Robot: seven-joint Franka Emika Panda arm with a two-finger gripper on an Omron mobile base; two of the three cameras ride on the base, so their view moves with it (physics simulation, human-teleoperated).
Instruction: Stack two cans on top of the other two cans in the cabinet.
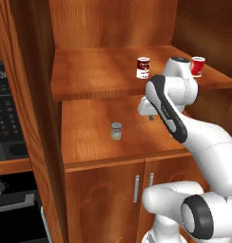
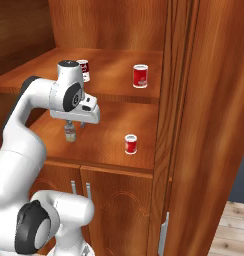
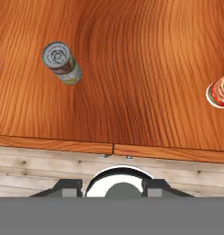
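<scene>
On the cabinet's upper shelf [image 1: 89, 71] stand the red-over-white can [image 1: 143, 67] [image 2: 84, 70] and the plain red can [image 1: 198, 66] [image 2: 140, 76]. The lower shelf [image 2: 109, 130] carries the pale grey-green can [image 1: 116, 130] [image 2: 70, 133] [image 3: 62, 63] and the red can with a yellowish patch [image 2: 130, 144] [image 3: 219, 92]. My gripper [image 2: 75, 125] [image 1: 150, 116] [image 3: 113, 187] points down over the lower shelf's front edge. It hangs between these two cans and touches neither. It is open, with nothing between its fingers.
The upper shelf board juts out just behind and above my hand. A black oven [image 1: 8, 118] stands left of the cabinet. Two lower doors with slim metal handles [image 1: 136, 188] are closed. A tall wooden side wall [image 2: 194, 125] bounds the shelves on the right.
</scene>
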